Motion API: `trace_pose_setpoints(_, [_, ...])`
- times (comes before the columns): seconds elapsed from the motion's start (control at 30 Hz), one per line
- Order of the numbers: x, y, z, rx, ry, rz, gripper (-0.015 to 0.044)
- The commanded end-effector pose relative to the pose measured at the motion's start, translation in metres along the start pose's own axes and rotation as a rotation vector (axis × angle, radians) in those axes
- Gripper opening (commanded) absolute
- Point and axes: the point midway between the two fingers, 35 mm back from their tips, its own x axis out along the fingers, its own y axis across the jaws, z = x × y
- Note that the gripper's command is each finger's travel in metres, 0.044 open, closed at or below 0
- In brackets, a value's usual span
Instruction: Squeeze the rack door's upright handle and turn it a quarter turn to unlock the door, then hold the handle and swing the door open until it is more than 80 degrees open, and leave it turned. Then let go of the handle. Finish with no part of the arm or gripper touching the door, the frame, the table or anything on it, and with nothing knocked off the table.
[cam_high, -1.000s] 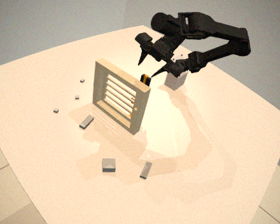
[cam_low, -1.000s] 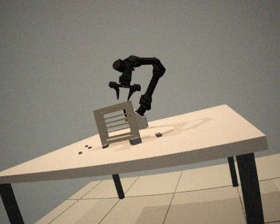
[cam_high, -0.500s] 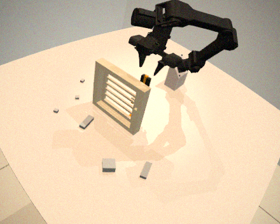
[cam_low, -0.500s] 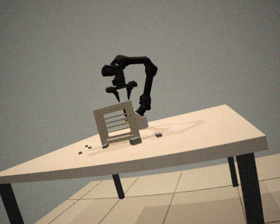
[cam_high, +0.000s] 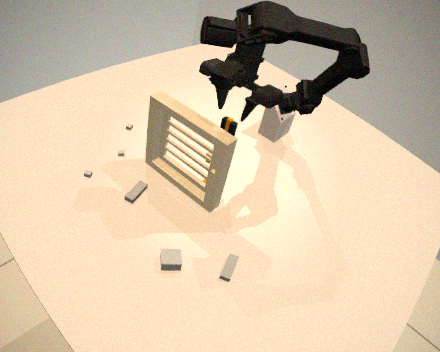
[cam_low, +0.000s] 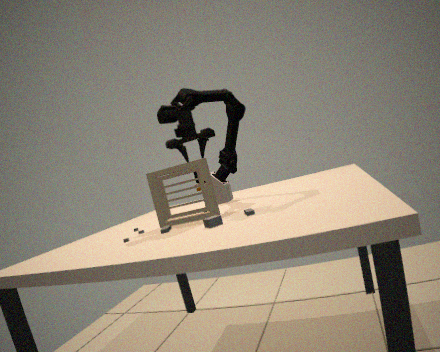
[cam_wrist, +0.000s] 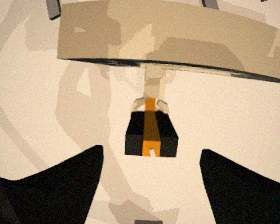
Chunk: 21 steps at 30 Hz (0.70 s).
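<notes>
The rack's wooden frame (cam_high: 220, 175) (cam_low: 213, 192) (cam_wrist: 90, 30) stands upright on the table. Its slatted door (cam_high: 189, 135) appears closed within it. The black handle with an orange stripe (cam_high: 229, 125) (cam_wrist: 151, 132) stands out from the door on the arm's side; in the exterior view it is mostly hidden behind the frame. My gripper (cam_high: 232, 114) (cam_low: 195, 159) (cam_wrist: 153, 155) is open and points down above the handle. In the wrist view the handle lies between the two fingers' lines, with a gap on each side, and the fingers do not touch it.
The arm's pale base (cam_high: 275, 125) (cam_low: 225, 192) stands behind the handle side. On the frame's other side lie a square grey block (cam_high: 171, 259) (cam_low: 213, 222), a flat grey bar (cam_high: 229, 267) (cam_low: 249, 212), another bar (cam_high: 136, 191) (cam_low: 165, 229) and small grey cubes.
</notes>
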Motion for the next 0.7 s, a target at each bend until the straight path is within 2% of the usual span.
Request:
trace_pose_setpoints(0.0, [0.008,0.0,0.0,0.007,0.009,0.005,0.0284])
trace_pose_setpoints(0.67, [0.04,0.0,-0.001,0.012,0.052,-0.005,0.0284])
